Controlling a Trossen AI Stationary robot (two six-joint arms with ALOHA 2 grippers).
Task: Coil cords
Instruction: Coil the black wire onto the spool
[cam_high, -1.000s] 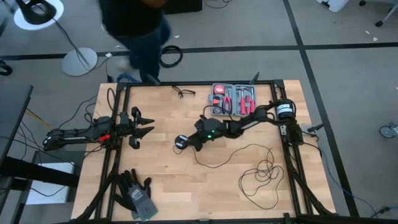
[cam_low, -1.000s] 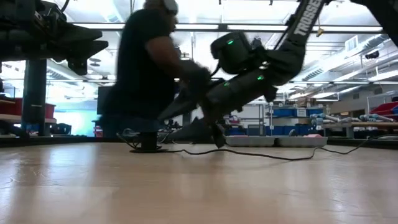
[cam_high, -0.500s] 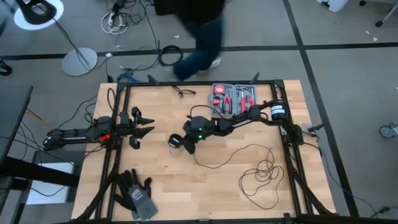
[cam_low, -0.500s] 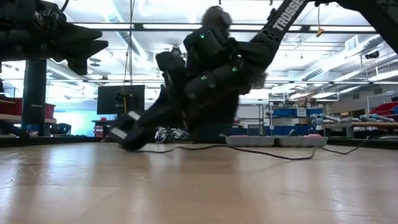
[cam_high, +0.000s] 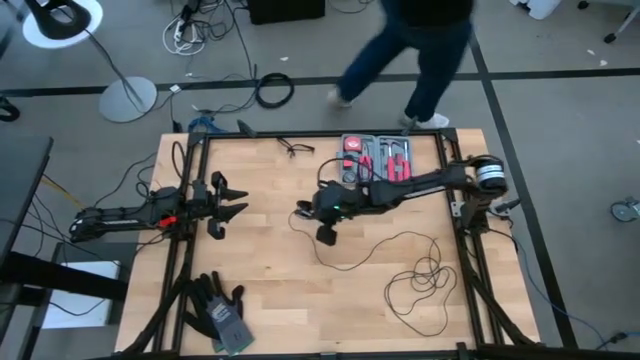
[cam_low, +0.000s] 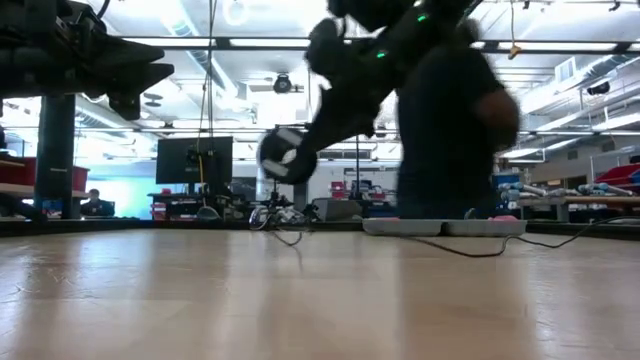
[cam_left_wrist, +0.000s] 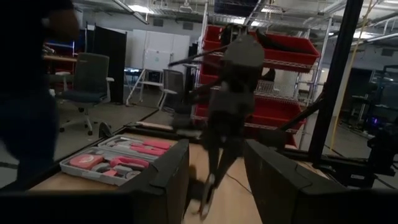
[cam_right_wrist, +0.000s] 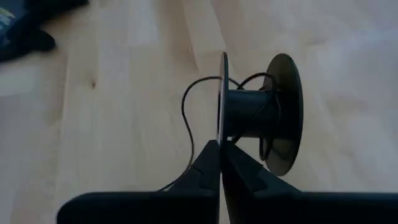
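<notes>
The right gripper (cam_high: 303, 211) hangs above the middle of the pale wooden table (cam_high: 270, 300), its jaws together on the thin rim of a small round black spool-like puck (cam_right_wrist: 258, 115), which is lifted clear of the surface. From the puck the long, very thin black cable (cam_high: 400, 240) trails right and toward the near edge, ending in loose tangled loops (cam_high: 420, 285) lying on the table.

Judged by its look, the cable is light, limp and prone to snagging on its own loops; it will not hold shape unless wound under slight tension. The puck's rigid rim or hub looks like the sound place to grip, the bare wire a poor one.

The left gripper (cam_high: 228, 212) waits at the left side of the table, jaws partly apart and empty.

At the far edge, an open grey case (cam_high: 376, 160) holds red-handled hand tools. A pair of dark work gloves (cam_high: 218, 310) lies at the near left.
</notes>
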